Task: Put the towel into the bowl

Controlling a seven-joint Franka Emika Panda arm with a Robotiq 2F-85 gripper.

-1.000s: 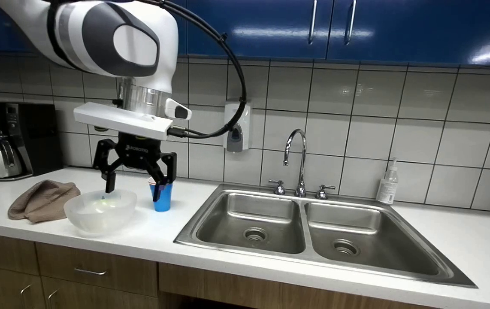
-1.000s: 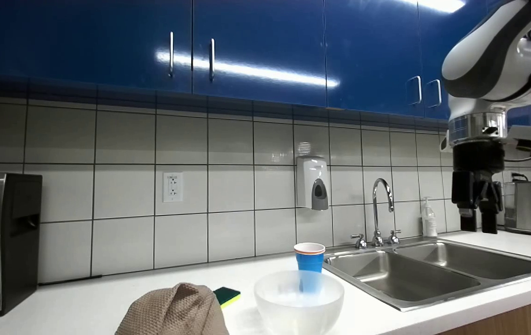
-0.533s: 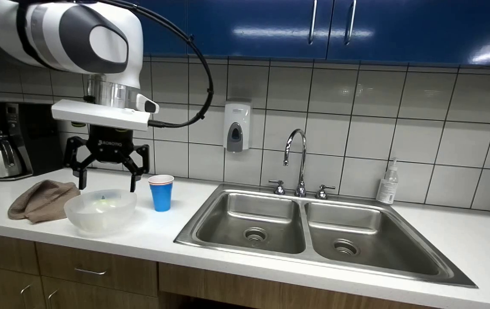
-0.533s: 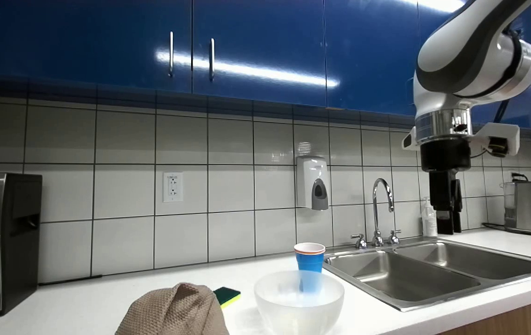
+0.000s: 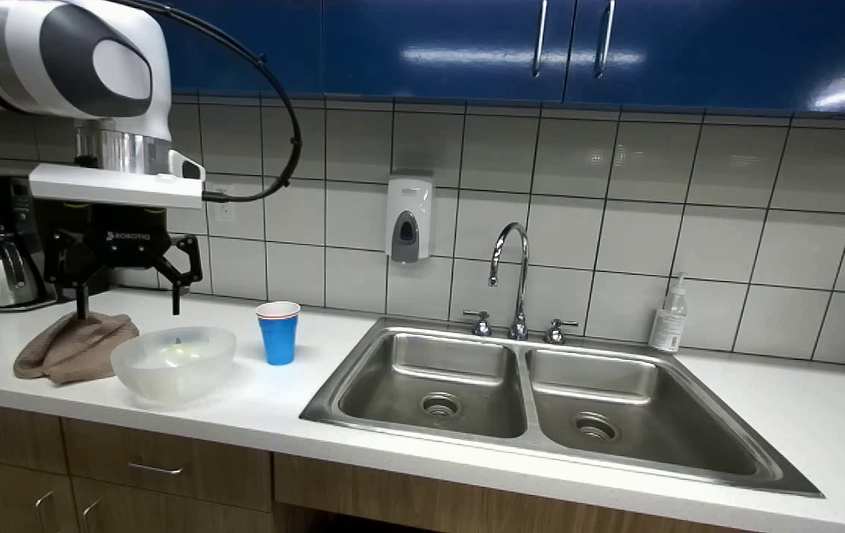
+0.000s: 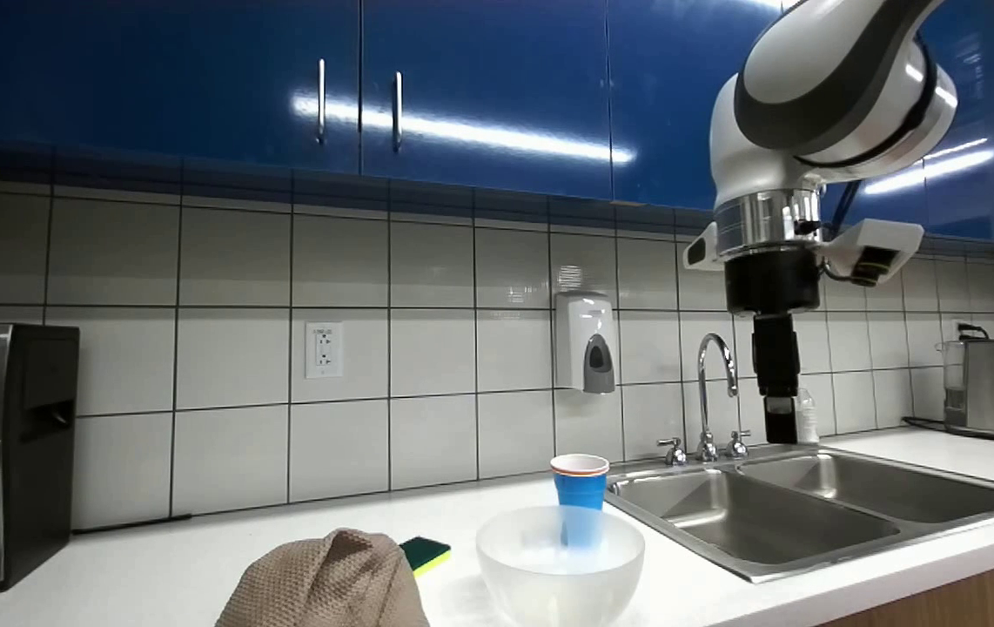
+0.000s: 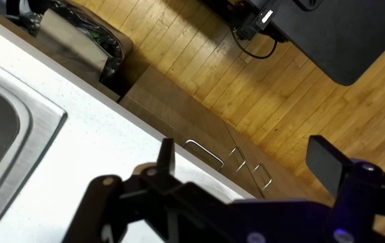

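I read this as the reach, with the grasp not yet made: the brown waffle-weave towel (image 5: 78,349) lies bunched on the left of the white countertop (image 5: 260,400), and the frosted bowl (image 5: 171,374) sits just right of it. My Robotiq gripper (image 5: 129,302) points straight down, fingers spread wide, nothing between them. In an exterior view a fingertip (image 5: 82,302) overlaps the towel, but I don't trust that as contact: in an exterior view the gripper (image 6: 781,427) hangs well to the right of it, and the wrist view gives me counter edge and wooden cabinet fronts (image 7: 185,118), with no towel between the fingers.

So the next move, as I judge it, is farther left and in toward the far side, then down with a finger either side of the raised fold, keeping off the sponge (image 6: 424,556). I want a deep pinch, since a shallow one may slip. After that, lift above the bowl's rim, go right, stop short of the blue cup (image 5: 279,337), lower, let go.
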